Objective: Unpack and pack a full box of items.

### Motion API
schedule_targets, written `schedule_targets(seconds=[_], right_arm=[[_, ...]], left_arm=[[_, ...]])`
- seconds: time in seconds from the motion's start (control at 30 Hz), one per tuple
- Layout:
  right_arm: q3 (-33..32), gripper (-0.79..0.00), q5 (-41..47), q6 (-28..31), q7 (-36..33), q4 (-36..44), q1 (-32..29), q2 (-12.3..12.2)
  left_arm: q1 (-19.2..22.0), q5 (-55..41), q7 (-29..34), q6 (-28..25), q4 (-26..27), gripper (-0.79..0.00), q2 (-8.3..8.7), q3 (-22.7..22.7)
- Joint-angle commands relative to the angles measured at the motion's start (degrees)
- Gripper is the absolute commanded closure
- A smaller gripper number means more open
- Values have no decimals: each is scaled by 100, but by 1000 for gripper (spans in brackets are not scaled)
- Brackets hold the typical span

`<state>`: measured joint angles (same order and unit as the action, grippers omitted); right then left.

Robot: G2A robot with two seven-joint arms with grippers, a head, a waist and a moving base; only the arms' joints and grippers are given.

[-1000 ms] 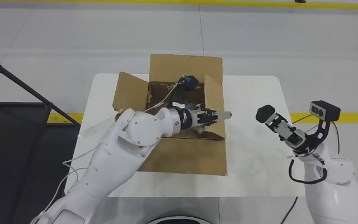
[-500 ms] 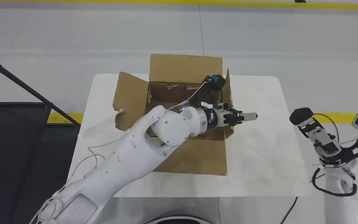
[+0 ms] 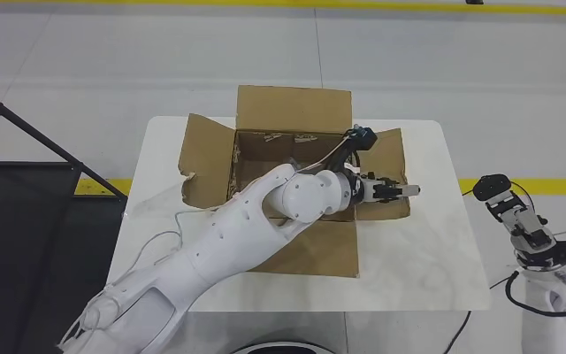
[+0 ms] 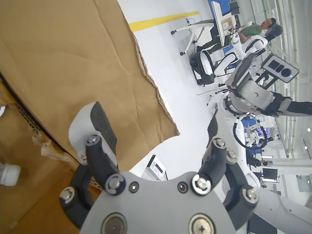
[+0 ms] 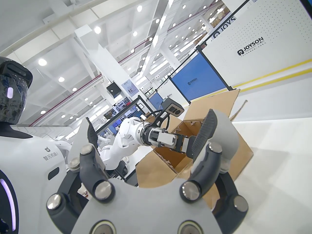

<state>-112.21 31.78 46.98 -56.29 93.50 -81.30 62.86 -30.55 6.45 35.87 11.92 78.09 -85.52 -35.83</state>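
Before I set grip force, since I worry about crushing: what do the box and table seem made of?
Box: corrugated cardboard, matte brown; its torn flap edge shows fluting. Table: smooth white top, perhaps laminate or painted board; I cannot tell which.

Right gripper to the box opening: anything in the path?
Yes. The right flap of the box is folded out toward the right gripper, and the left gripper sits over that flap, open. The left arm lies across the opening behind it.
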Motion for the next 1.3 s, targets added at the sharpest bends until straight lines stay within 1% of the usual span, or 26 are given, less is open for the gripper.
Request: schedule_targets(seconds=[0.0,0.2,0.4,0.53,0.67,0.8,0.87,0.93,1.07,1.23,1.27], right_arm=[[0,-785,0,0,0,0,0,0],[0,-785,0,0,0,0,0,0],[0,-785,0,0,0,0,0,0],[0,-785,0,0,0,0,0,0],[0,-785,0,0,0,0,0,0],[0,-785,0,0,0,0,0,0],[1,-785,-37,-36,56,47,-3,0],[-15,-785,-260,-79,211,218,-17,-3],[-9,-785,-728,-249,428,502,49,-22],[163,-785,-1503,-608,380,967,330,-75],[197,-785,-1641,-663,367,1045,383,-83]], left_arm=[[69,27,60,73,-119,-785,-54,73],[195,50,152,209,-367,-785,-191,192],[220,83,181,242,-518,-785,-282,214],[200,123,180,246,-527,-785,-315,173],[143,196,150,238,-363,-785,-313,71],[-21,370,132,256,145,-785,-226,-225],[-148,493,132,299,510,-785,-154,-443],[-327,673,149,361,928,-785,-61,-702],[-850,1053,256,475,1870,-785,157,-1368],[-1707,1464,450,531,3077,-785,422,-2372],[-1833,1508,471,533,3225,-785,454,-2518]])
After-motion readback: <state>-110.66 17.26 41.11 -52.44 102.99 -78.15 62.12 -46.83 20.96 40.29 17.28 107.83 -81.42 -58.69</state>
